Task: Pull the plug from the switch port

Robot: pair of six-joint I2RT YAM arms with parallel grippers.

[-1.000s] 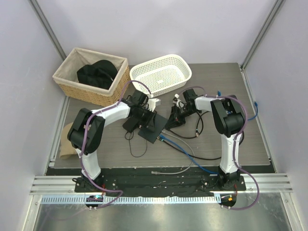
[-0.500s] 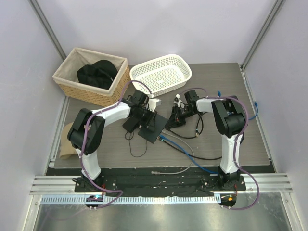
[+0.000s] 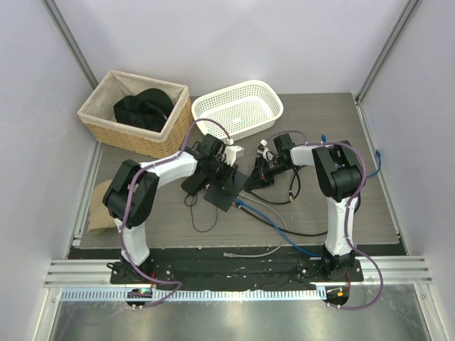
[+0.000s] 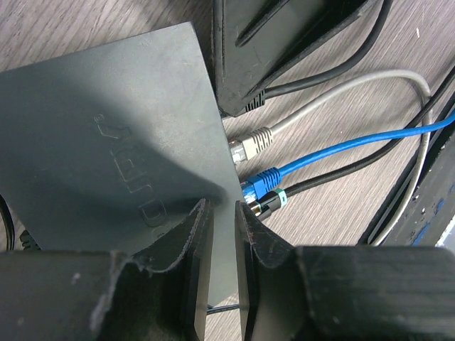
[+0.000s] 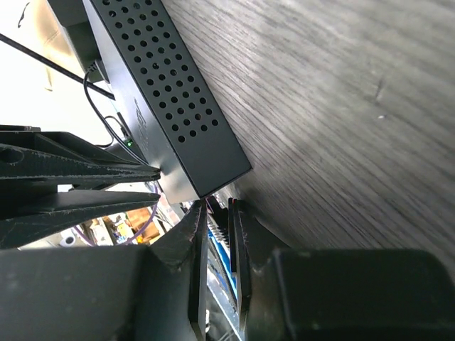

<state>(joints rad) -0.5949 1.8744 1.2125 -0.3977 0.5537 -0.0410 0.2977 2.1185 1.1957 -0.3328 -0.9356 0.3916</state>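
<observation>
The left gripper (image 4: pixel 221 209) has its fingers drawn almost together, with only a narrow slit and nothing visible between them. The tips are over the middle of the switch's top, toward its cable edge, apparently pinning it. The right gripper (image 5: pixel 217 213) shows a similar slit with blue and white bits behind it. It has clamped a black cable's plug.

The switch lies flat mid-table, between the two grippers and nearer than the white basket (image 3: pixel 238 110). Four cables are at its right edge: a grey plug (image 4: pixel 252 144), a blue plug (image 4: pixel 261 181), a black plug (image 4: pixel 266 204) just beside the left fingers and another black one at the right fingers. The right wrist view shows the corner of a perforated black box (image 5: pixel 170 99) close to the right gripper – possibly the switch's side, though I cannot say.

By my reading the step in hand is bracing and pulling, with every plug seated. Next, the right fingers must keep hold of the plug body – pressing its latch, if any – and draw straight out while the left holds the switch down.
</observation>
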